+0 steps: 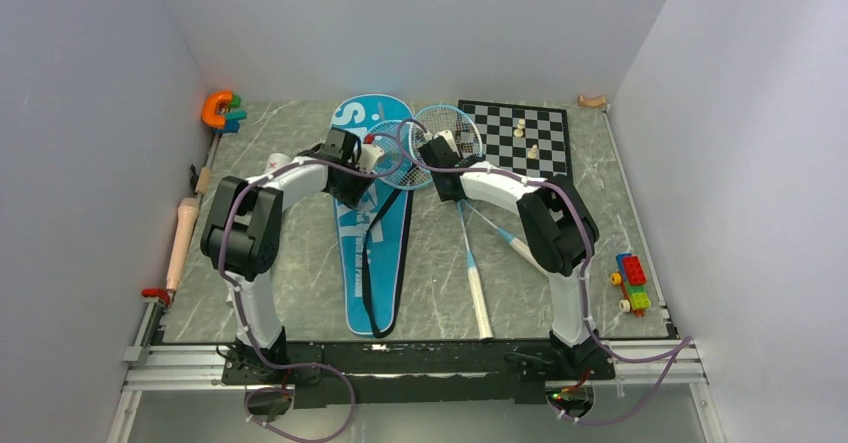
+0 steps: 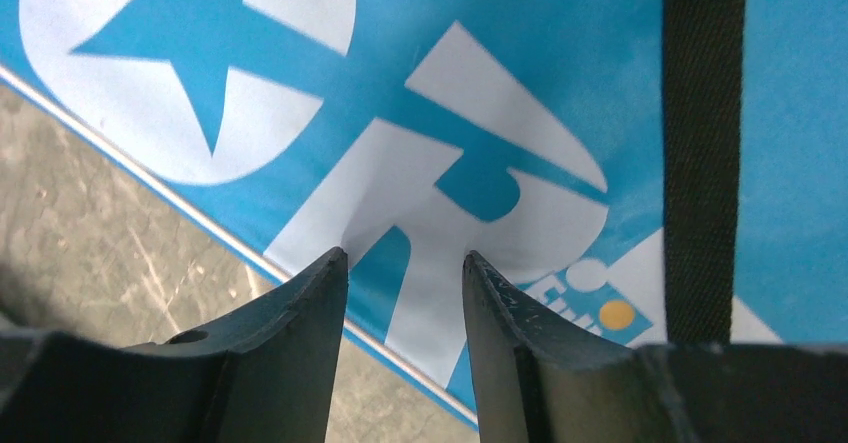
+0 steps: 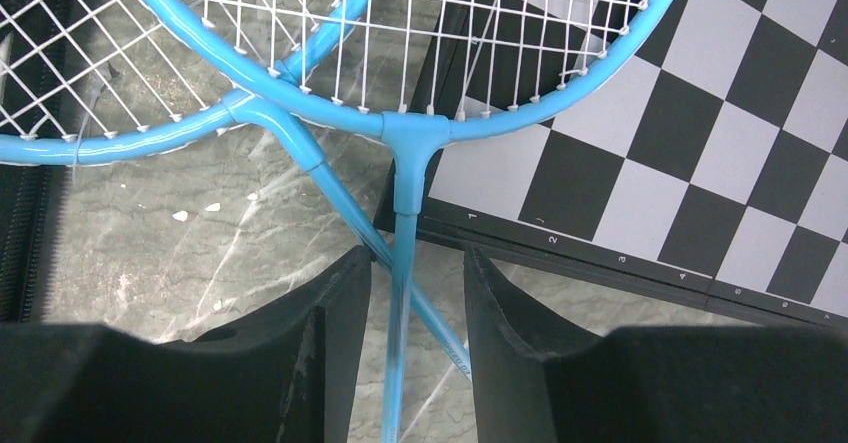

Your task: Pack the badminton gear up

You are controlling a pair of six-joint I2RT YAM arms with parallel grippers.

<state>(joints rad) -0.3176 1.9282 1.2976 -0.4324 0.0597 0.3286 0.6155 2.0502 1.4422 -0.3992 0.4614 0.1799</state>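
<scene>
The long blue bag [image 1: 372, 243] with white lettering lies flat at mid-table, and a black strap [image 1: 368, 263] runs along it. Two rackets lie crossed to its right. Their blue-white heads [image 1: 445, 128] overlap the bag top and the chessboard, and their white handles [image 1: 480, 308] point toward me. My left gripper [image 1: 350, 178] is open just above the bag's white letters [image 2: 450, 213], with nothing between the jaws [image 2: 405, 258]. My right gripper [image 1: 447, 178] is open, its jaws [image 3: 415, 255] astride the two crossing blue shafts [image 3: 400, 293] just below the heads. A small white object [image 1: 278, 163], perhaps a shuttlecock, lies left of my left arm.
The black-and-white chessboard [image 1: 545, 148] with pale pieces is at the back right, under one racket head [image 3: 560, 23]. An orange clamp toy [image 1: 218, 110] and a wooden stick [image 1: 182, 238] lie along the left edge. Toy bricks [image 1: 632, 283] are at the right edge, and a small wooden piece [image 1: 592, 101] at the back right corner.
</scene>
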